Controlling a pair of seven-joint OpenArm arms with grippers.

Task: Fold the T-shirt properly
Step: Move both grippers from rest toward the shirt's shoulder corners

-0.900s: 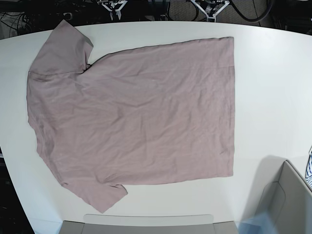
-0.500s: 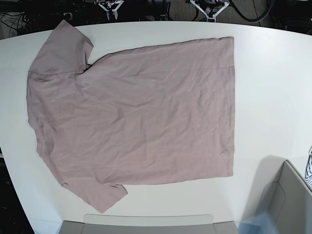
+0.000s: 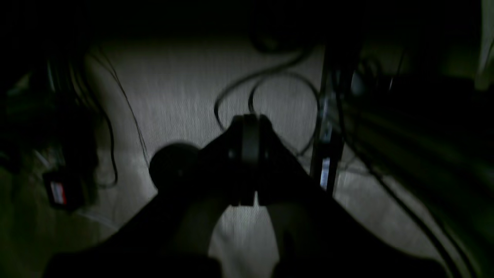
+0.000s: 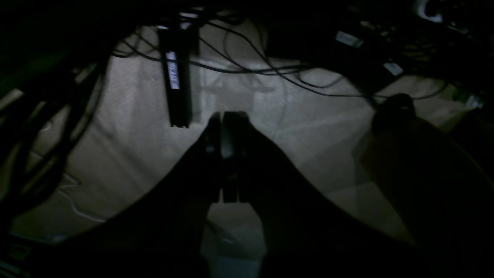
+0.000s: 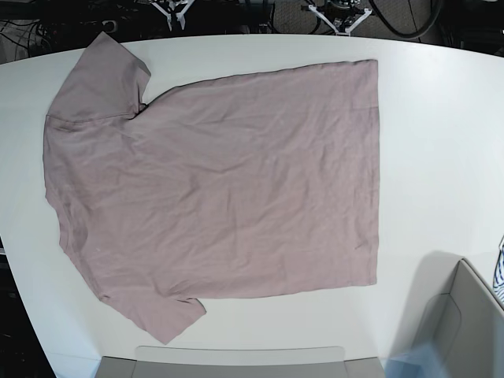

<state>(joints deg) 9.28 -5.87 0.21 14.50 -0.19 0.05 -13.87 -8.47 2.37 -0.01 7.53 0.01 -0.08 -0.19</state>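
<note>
left gripper (image 3: 247,127): we keep its jaws closed together
right gripper (image 4: 227,123): ours too, closed, empty

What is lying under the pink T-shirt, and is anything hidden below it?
The T-shirt lies spread flat on the white table, which shows all around it. The cloth covers the surface below, so anything thin under it cannot be seen; no bulge suggests an object.

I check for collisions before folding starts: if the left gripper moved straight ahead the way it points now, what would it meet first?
Probably the black looped cable on the pale floor, just ahead of the shut left gripper. Depth is unclear in this dark, blurred view.
</note>
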